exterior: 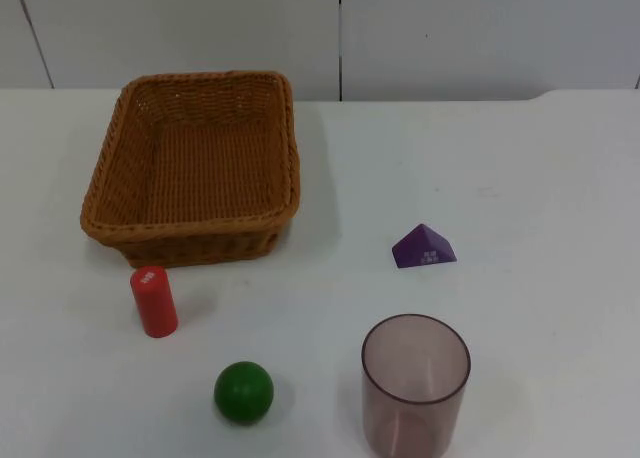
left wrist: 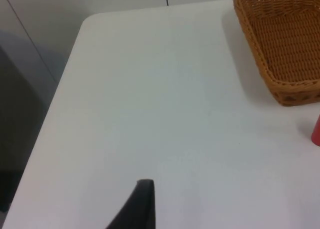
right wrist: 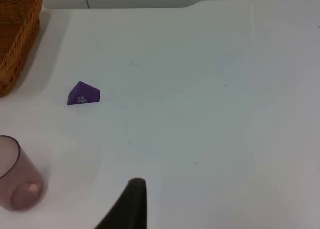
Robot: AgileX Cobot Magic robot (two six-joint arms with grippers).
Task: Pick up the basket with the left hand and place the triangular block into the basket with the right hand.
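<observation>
An empty brown wicker basket (exterior: 185,228) stands at the back left of the white table. A purple triangular block (exterior: 424,246) lies right of the middle, well apart from the basket. My left gripper (left wrist: 142,209) hangs over bare table to the left of the basket (left wrist: 255,49), a good way from it. My right gripper (right wrist: 131,204) hangs over bare table to the right of the block (right wrist: 83,94), also well clear of it. The basket's corner (right wrist: 17,39) lies beyond the block in the right wrist view. Neither gripper holds anything that I can see.
A red cylinder (exterior: 154,301) stands just in front of the basket, and its edge (left wrist: 316,131) appears in the left wrist view. A green ball (exterior: 243,391) lies near the front. A translucent purple cup (exterior: 414,388) stands in front of the block, also seen as cup (right wrist: 15,176).
</observation>
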